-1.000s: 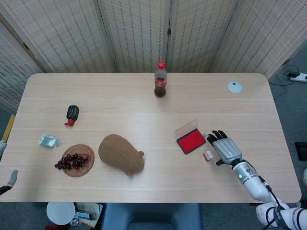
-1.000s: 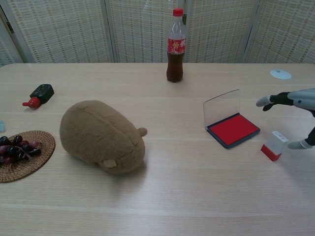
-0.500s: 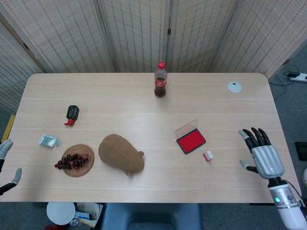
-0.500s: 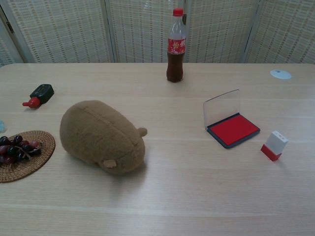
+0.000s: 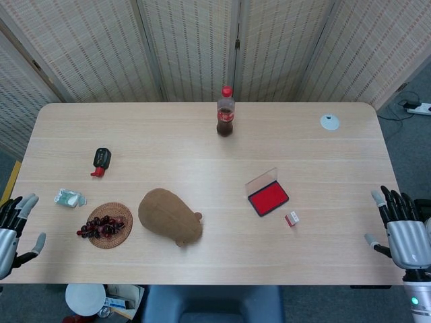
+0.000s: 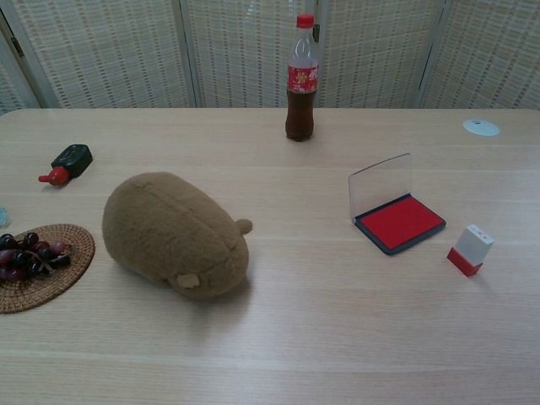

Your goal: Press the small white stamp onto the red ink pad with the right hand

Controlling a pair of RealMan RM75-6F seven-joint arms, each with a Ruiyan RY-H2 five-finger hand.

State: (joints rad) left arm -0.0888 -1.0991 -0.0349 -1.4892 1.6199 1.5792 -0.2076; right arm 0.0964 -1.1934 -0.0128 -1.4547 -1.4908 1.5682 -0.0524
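The small white stamp (image 5: 292, 219) (image 6: 469, 250) with a red base stands tilted on the table, just right of the red ink pad (image 5: 268, 197) (image 6: 399, 222), whose clear lid stands open. My right hand (image 5: 403, 229) hovers off the table's right edge, fingers spread, holding nothing, well clear of the stamp. At the left edge, my left hand (image 5: 13, 225) is likewise spread and empty. Neither hand shows in the chest view.
A brown plush toy (image 5: 170, 216) (image 6: 175, 234) lies mid-table. A wicker coaster with grapes (image 5: 106, 225) (image 6: 32, 262), a crumpled wrapper (image 5: 69, 198), a black-and-red object (image 5: 100, 160) (image 6: 67, 161), a cola bottle (image 5: 225, 112) (image 6: 300, 79) and a white disc (image 5: 329, 122) (image 6: 481, 127) sit around.
My right hand has drawn back from beside the stamp to beyond the table's right edge, leaving the stamp on the table. My left hand has come further into view at the left edge.
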